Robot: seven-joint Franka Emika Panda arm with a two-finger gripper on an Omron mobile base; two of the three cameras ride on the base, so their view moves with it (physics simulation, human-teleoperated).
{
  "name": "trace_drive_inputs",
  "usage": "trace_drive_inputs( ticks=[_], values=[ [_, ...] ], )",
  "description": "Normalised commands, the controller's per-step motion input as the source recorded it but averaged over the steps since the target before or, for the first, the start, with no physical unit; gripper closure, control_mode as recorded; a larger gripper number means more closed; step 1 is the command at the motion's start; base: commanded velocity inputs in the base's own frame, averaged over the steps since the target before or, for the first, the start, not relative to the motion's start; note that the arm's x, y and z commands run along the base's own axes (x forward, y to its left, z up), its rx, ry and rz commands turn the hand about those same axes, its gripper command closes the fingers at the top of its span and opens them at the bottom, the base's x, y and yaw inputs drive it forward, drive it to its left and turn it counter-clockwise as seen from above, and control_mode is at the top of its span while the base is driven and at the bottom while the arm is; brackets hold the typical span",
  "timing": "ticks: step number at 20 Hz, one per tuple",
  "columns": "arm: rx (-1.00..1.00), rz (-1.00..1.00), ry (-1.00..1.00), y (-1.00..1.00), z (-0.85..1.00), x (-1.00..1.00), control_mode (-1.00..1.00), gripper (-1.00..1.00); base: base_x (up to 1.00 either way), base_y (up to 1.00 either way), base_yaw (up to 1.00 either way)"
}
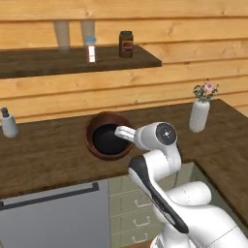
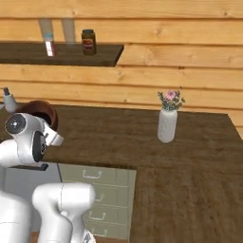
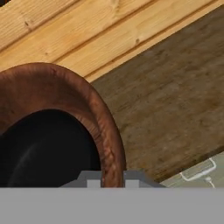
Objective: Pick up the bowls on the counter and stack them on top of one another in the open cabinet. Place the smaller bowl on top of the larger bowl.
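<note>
The larger bowl [image 1: 97,123] [image 2: 40,110] [image 3: 65,87], wide and reddish-brown, is held in my gripper above the dark wood counter [image 1: 48,155] [image 2: 118,137] [image 3: 175,96] near the plank wall. Its inside is black; I cannot tell whether that is its own dark inside or the smaller black bowl lying in it. My gripper [image 1: 125,134] [image 3: 112,181] is at the bowl's right rim. One finger sits inside the rim and one outside, both close against it. The open cabinet is out of view.
A white vase with flowers [image 1: 199,115] [image 2: 167,124] stands on the counter to the right. A soap bottle [image 1: 8,123] [image 2: 8,99] is at the far left. A dark wall shelf [image 1: 72,60] [image 2: 61,52] with jars hangs above. Olive drawers [image 2: 95,185] lie below the counter edge.
</note>
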Motion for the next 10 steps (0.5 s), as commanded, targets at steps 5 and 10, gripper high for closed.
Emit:
trace_drive_inputs(
  ticks=[5,10],
  values=[
    [0.00,0.00,0.00,0.00,0.00,0.00,1.00,1.00,-0.73,0.89,0.00],
    [0.00,0.00,0.00,0.00,0.00,0.00,1.00,1.00,-0.38,1.00,0.00]
  ],
)
